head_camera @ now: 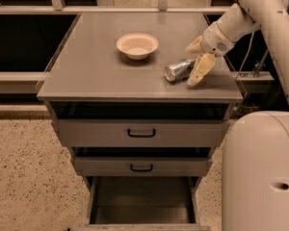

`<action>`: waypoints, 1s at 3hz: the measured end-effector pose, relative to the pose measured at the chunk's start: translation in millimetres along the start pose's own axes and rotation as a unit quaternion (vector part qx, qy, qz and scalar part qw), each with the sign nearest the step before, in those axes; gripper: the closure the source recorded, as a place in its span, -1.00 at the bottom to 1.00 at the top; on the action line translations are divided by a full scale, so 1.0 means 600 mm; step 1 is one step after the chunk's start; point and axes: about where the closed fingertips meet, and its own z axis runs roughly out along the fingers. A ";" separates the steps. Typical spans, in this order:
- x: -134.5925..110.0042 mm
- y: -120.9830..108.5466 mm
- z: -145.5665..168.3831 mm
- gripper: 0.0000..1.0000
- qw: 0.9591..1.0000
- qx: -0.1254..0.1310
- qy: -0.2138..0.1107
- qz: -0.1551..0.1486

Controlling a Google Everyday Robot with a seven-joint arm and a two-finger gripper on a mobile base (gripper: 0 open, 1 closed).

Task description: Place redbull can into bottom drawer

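Note:
The redbull can (pixel 177 70) lies on its side on the grey cabinet top (pixel 96 66), right of the middle, its open end facing front-left. My gripper (pixel 197 57) is open at the can's right end. One fingertip (pixel 199 71) is in front of the can, the other (pixel 194 45) behind it, and neither visibly grips it. The bottom drawer (pixel 142 200) is pulled out, and its grey inside holds nothing that I can see.
A beige bowl (pixel 137 45) stands on the cabinet top, left of and behind the can. The two upper drawers with black handles (pixel 141 133) are slightly out. My white arm (pixel 274 18) and base (pixel 260 172) fill the right side. The floor is speckled.

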 end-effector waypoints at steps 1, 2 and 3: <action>0.000 0.000 0.000 -0.16 1.000 0.000 0.000 0.000; 0.000 0.000 0.000 0.30 1.000 0.000 0.000 0.000; 0.000 0.000 0.000 0.77 1.000 0.000 0.000 0.000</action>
